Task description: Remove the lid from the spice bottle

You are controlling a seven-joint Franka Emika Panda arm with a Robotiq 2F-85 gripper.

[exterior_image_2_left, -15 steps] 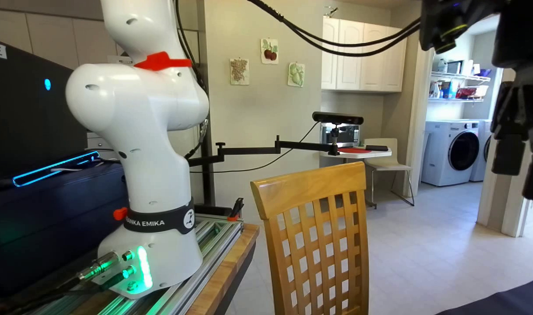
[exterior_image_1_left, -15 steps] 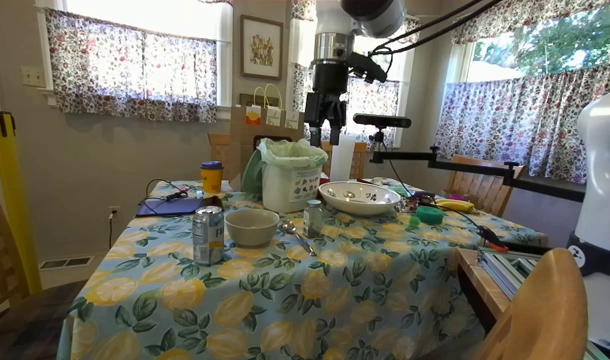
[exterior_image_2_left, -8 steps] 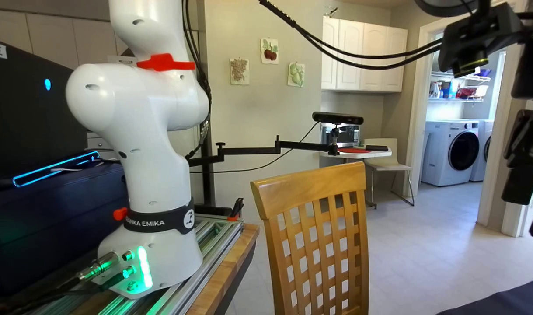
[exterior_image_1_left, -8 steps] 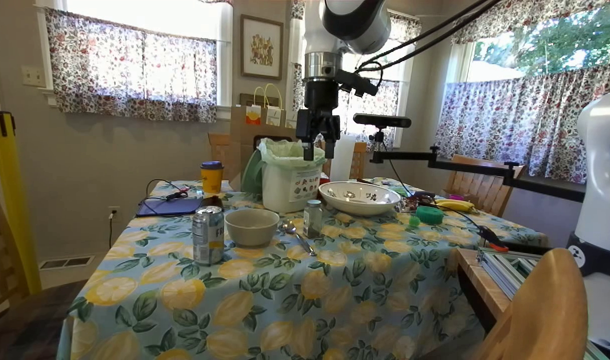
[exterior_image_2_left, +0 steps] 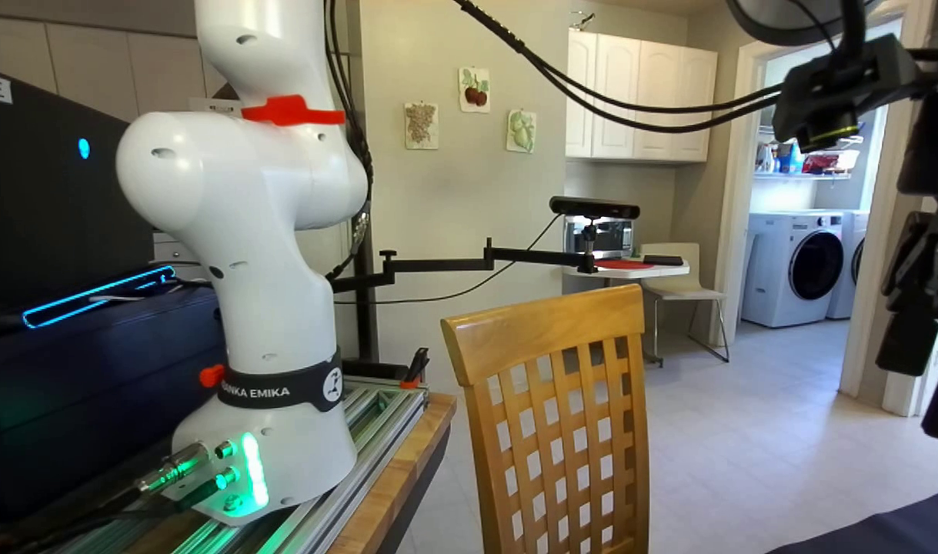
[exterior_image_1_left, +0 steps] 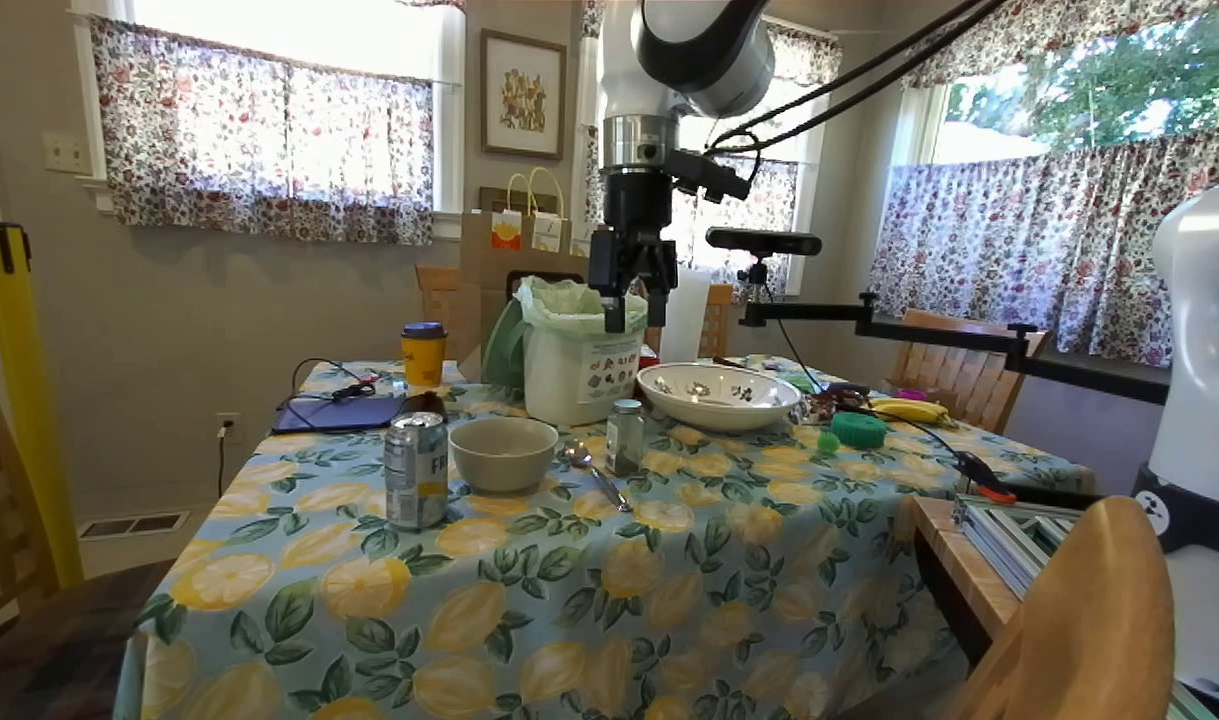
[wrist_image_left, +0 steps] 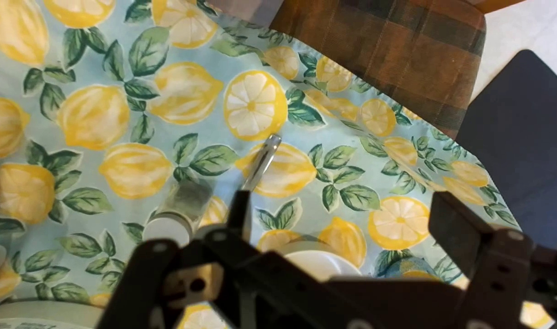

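The spice bottle (exterior_image_1_left: 625,442), small and clear with something dark low inside, stands upright on the table in an exterior view. Its pale round lid (exterior_image_1_left: 626,406) sits on top. In the wrist view the bottle (wrist_image_left: 187,198) and its whitish lid (wrist_image_left: 166,229) lie left of the left finger, apart from it. My gripper (exterior_image_1_left: 635,312) points down, high above the bottle. It is open and empty, with the fingers wide apart in the wrist view (wrist_image_left: 342,201). It also shows at the right edge of an exterior view (exterior_image_2_left: 922,385), where the bottle is out of view.
A spoon (exterior_image_1_left: 599,478), a grey bowl (exterior_image_1_left: 504,455) and a silver can (exterior_image_1_left: 416,470) stand or lie left of the bottle. A white bin (exterior_image_1_left: 579,372) and a wide white bowl (exterior_image_1_left: 719,397) stand behind it. A black camera arm (exterior_image_1_left: 929,335) reaches over the right side.
My gripper has moved down and a little to the left in the exterior view of the table, with only a small move in the last half second. The bottle has not moved.
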